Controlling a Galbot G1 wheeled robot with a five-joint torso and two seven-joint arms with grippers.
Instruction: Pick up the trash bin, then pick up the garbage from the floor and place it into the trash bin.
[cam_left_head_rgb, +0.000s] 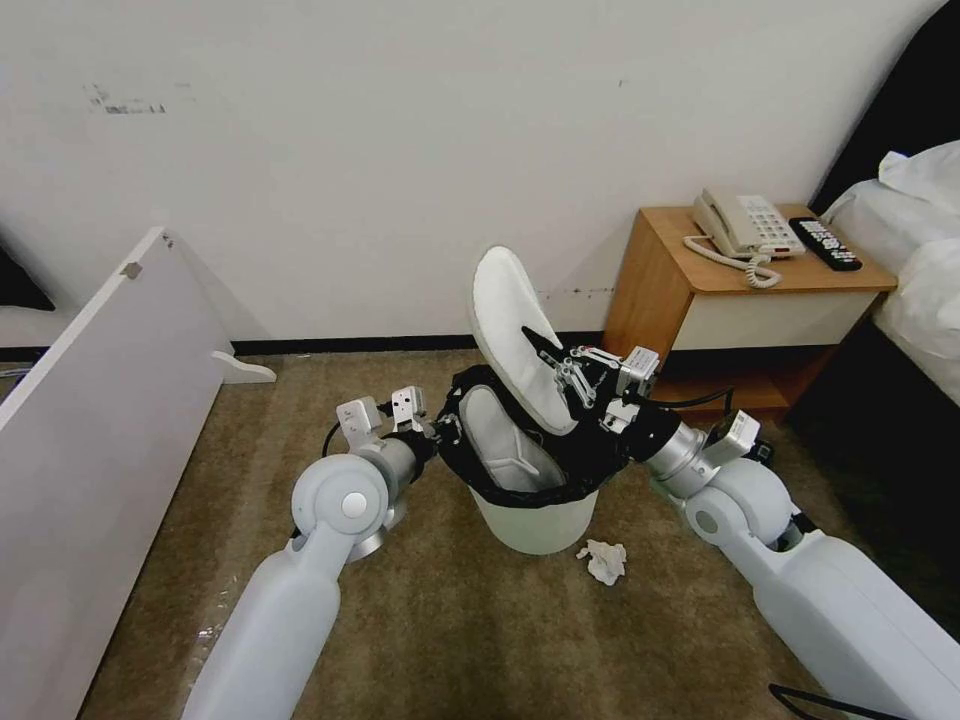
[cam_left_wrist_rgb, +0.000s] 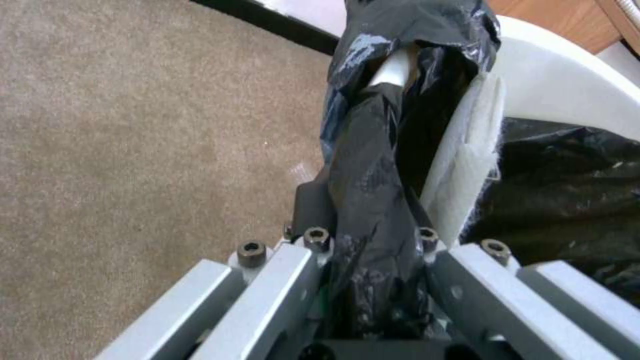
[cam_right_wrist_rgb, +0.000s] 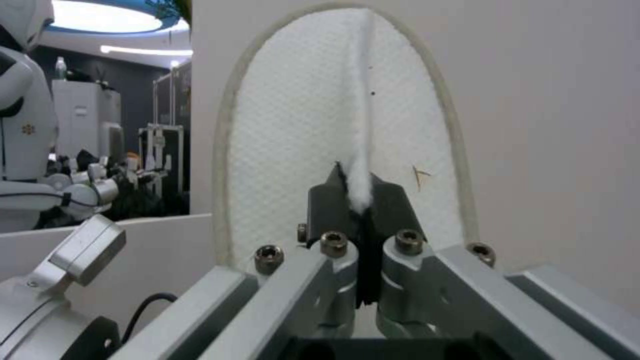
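The trash bin (cam_left_head_rgb: 535, 520) stands on the carpet (cam_left_head_rgb: 440, 620) at center. One slipper (cam_left_head_rgb: 500, 450) lies inside it; a second slipper (cam_left_head_rgb: 515, 330) rises above its rim at 12 o'clock. A tissue (cam_left_head_rgb: 603, 560) lies just beside the bin at 4 o'clock. The nightstand (cam_left_head_rgb: 740, 310) sits at 2 o'clock, carrying a telephone (cam_left_head_rgb: 745, 225) with a remote control (cam_left_head_rgb: 824, 243) to its right. A leaning board (cam_left_head_rgb: 90, 420) stands at 9 o'clock.

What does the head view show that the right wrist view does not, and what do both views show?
Head view alone: the trash bin on the carpet, the left gripper clamped on its bag-covered rim, a slipper inside, a white tissue on the floor, and the nightstand with telephone and remote control.

Right wrist view alone: the fingers pinching a fold of fabric.

Both: the right gripper holding the second slipper upright before the wall.
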